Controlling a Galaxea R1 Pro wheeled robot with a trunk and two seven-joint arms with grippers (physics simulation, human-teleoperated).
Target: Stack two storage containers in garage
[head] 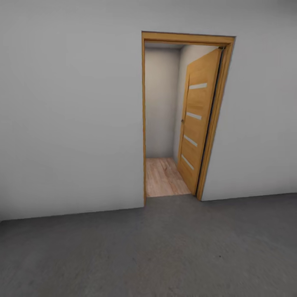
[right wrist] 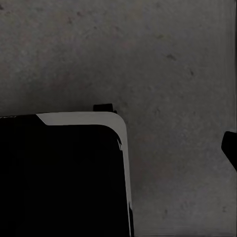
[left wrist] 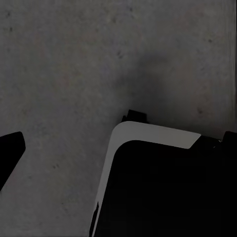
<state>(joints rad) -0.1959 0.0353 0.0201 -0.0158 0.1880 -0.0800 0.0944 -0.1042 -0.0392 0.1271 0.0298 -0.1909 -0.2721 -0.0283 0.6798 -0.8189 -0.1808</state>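
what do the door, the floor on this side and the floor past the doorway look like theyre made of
Door: looks like honey-coloured wood or veneer, smooth, with four pale horizontal inlays, possibly frosted glass.
Near floor: seems to be dark grey concrete, matte and mottled; the left wrist view shows small specks and pits in it.
Floor past the doorway: light wood planks, judging by grain and seam lines.

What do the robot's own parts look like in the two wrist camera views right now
In both wrist views the robot's own hardware is a large black body with a rounded corner edged by a pale grey-white band; the right wrist view shows the same black block and trim. A small black tip pokes in at each picture's edge. No cables or markings can be made out against the dark grey concrete floor.
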